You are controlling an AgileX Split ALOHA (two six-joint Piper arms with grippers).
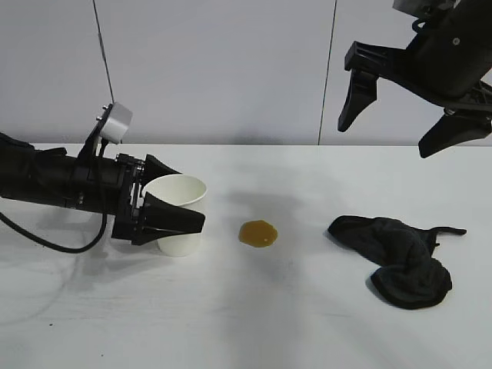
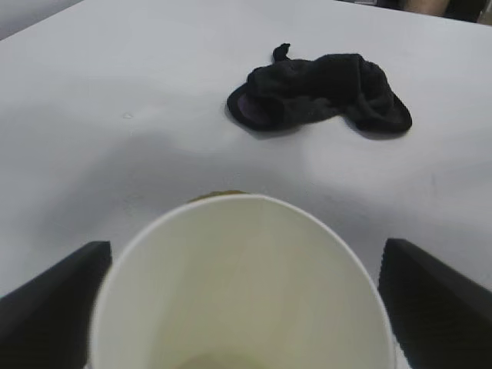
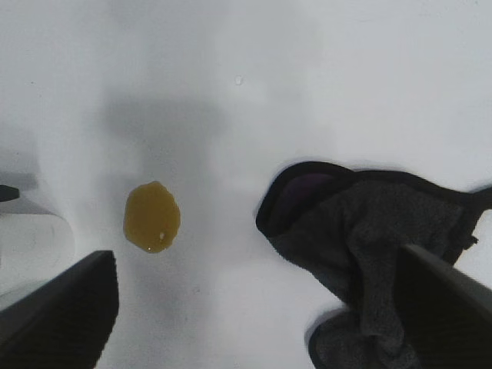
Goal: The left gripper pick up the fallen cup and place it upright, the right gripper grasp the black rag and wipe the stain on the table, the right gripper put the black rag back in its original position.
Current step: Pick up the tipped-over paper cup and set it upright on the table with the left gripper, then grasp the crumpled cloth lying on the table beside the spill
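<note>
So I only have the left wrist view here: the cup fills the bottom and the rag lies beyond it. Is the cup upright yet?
Observer: Yes, the white paper cup stands upright on the table, with the left pincer around it.
Operator: And the right pincer?
Observer: The right pincer hangs open in the air above the black rag.
Operator: Has the spill been wiped?
Observer: No, the amber stain sits whole between cup and rag.

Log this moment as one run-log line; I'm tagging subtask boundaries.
cup upright, left pincer around it | right pincer open, raised above black rag | stain unwiped on table
</note>
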